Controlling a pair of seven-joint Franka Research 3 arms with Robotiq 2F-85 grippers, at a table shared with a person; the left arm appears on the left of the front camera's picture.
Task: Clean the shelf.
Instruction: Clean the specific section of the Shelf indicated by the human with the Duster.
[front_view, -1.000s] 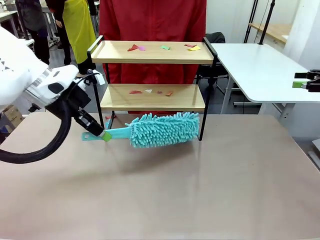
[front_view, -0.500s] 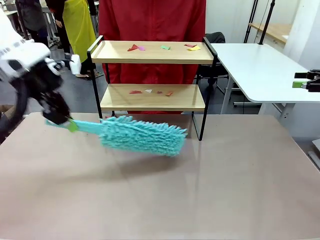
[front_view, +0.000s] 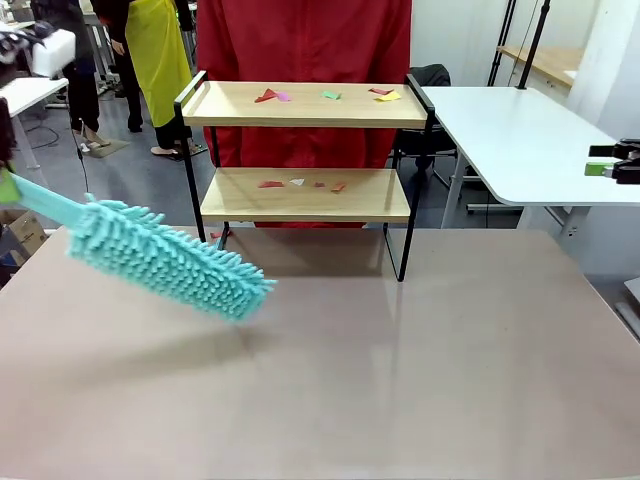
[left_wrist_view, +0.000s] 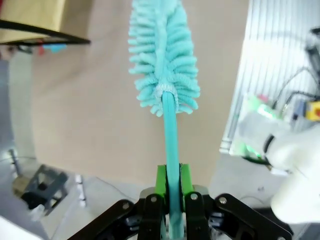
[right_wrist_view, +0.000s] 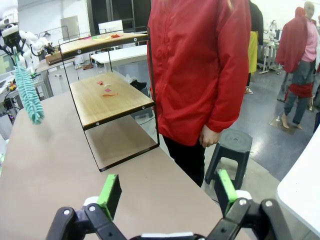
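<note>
The shelf (front_view: 305, 104) stands at the table's far middle, two light wooden boards in a black frame. Coloured paper scraps (front_view: 328, 95) lie on the top board, and more scraps (front_view: 300, 183) on the lower one. My left gripper (left_wrist_view: 171, 189) is shut on the handle of a teal fluffy duster (front_view: 170, 260). The duster hangs slanted over the table's left side, well left of the shelf and apart from it. The right wrist view has the duster (right_wrist_view: 27, 95) beside the shelf (right_wrist_view: 110, 100). My right gripper (right_wrist_view: 167, 192) is open and holds nothing, off to the right (front_view: 612, 163).
A person in a red jacket (front_view: 305, 40) stands right behind the shelf. A white side table (front_view: 520, 140) lies at the right, under my right gripper. A black stool (right_wrist_view: 232, 150) stands on the floor near the person. The brown table (front_view: 400, 360) stretches in front of the shelf.
My left arm has swung the duster leftward, away from the front of the shelf's lower board, and its head now slopes down to the right. The right gripper has not moved.
</note>
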